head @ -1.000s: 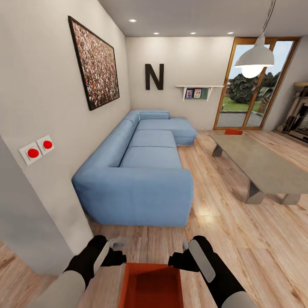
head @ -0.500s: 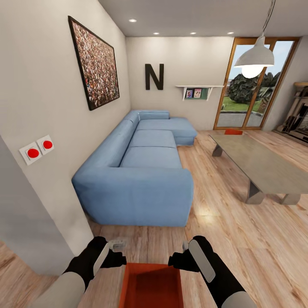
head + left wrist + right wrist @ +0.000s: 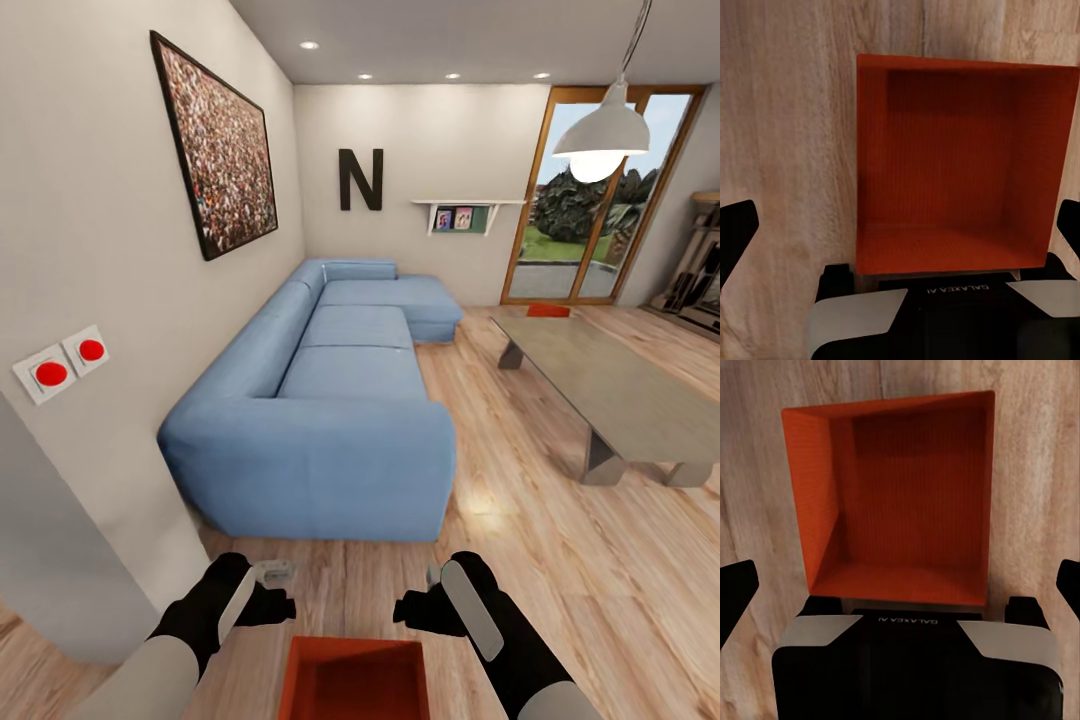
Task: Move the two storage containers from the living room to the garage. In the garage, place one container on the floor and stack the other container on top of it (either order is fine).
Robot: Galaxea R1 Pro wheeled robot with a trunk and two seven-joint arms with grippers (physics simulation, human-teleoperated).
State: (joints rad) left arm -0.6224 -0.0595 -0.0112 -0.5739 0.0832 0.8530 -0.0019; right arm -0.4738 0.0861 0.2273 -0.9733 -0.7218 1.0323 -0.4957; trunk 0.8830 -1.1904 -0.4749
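Note:
One orange-red storage container (image 3: 353, 678) lies low in front of my trunk, open side up and empty, over the light wood planks of the living room. The left wrist view shows this container (image 3: 960, 165), and so does the right wrist view (image 3: 900, 502). My left gripper (image 3: 275, 600) and right gripper (image 3: 415, 605) hover above its two sides, both open and touching nothing. Each wrist view has the fingertips (image 3: 735, 232) (image 3: 735, 592) spread wide. The other storage container (image 3: 547, 310) sits far off on the planks by the glass doors.
A blue sectional sofa (image 3: 330, 420) stands just ahead, to the left. A low grey table (image 3: 610, 385) fills the right side, with a strip of wood floor (image 3: 500, 470) between them. A wall corner (image 3: 60, 520) juts in at near left. Glass doors (image 3: 590, 220) close the far end.
The whole view has shifted forward toward the sofa, so the camera moved. The near container sits slightly lower in the picture. Both grippers hold the same pose.

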